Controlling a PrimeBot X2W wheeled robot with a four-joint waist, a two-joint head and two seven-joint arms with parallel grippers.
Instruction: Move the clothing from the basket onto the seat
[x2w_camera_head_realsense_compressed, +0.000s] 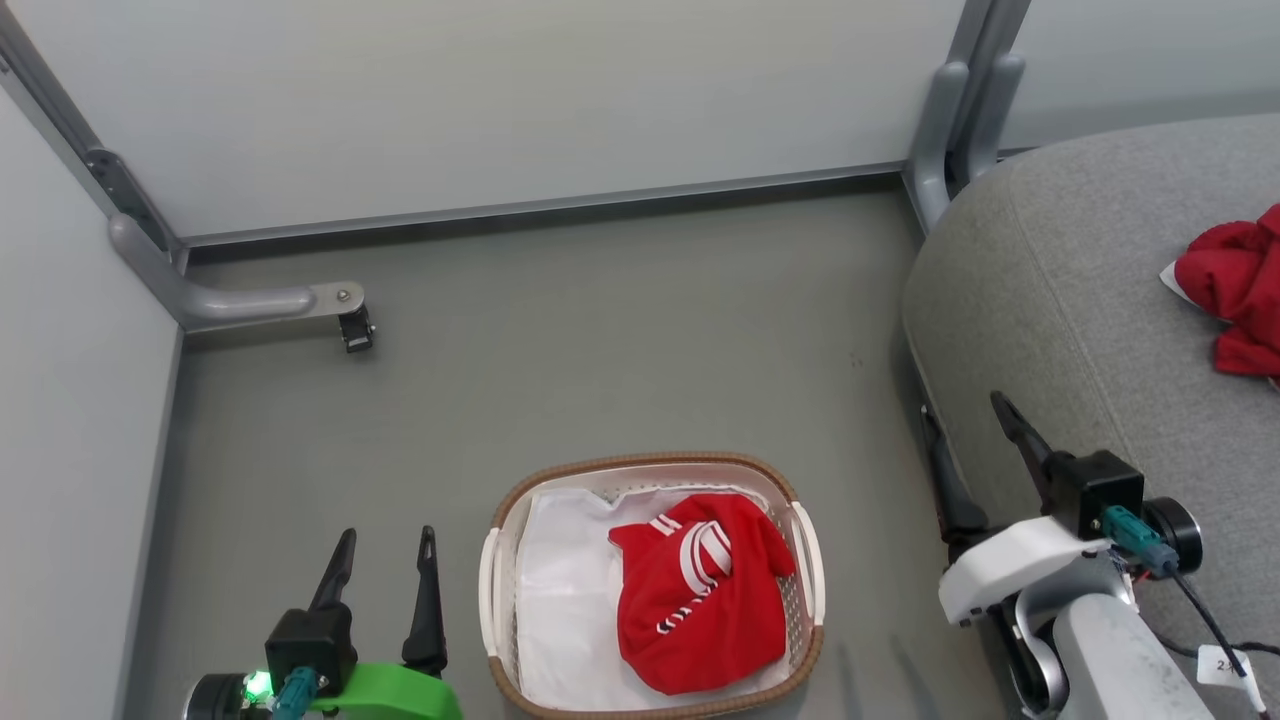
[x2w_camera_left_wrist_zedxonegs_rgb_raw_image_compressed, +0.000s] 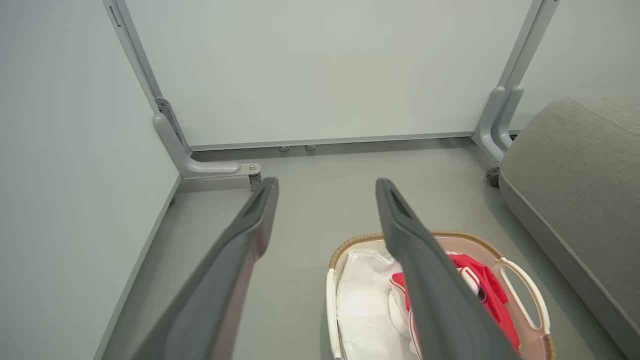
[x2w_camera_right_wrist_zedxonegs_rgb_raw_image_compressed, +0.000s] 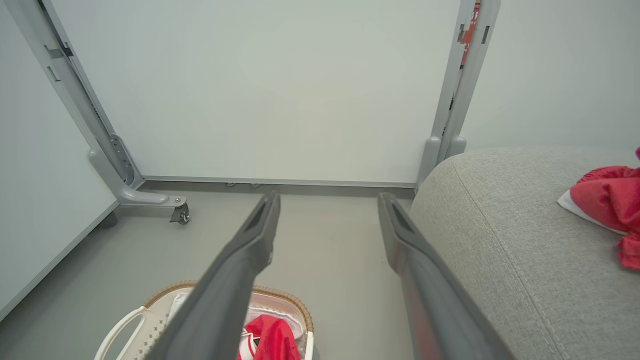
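Left gripper (x2w_camera_head_realsense_compressed: 387, 535) hangs spread and empty, just left of the basket (x2w_camera_head_realsense_compressed: 640, 463). Right gripper (x2w_camera_head_realsense_compressed: 963, 408), fingers apart too, holds nothing beside the grey seat (x2w_camera_head_realsense_compressed: 1060, 280). One red garment (x2w_camera_head_realsense_compressed: 700, 590) lies in the basket on the white liner (x2w_camera_head_realsense_compressed: 565, 590), and a second red garment (x2w_camera_head_realsense_compressed: 1235, 285) is on the seat. The white tag (x2w_camera_head_realsense_compressed: 1225, 662) on the right arm's cable is too small to read.
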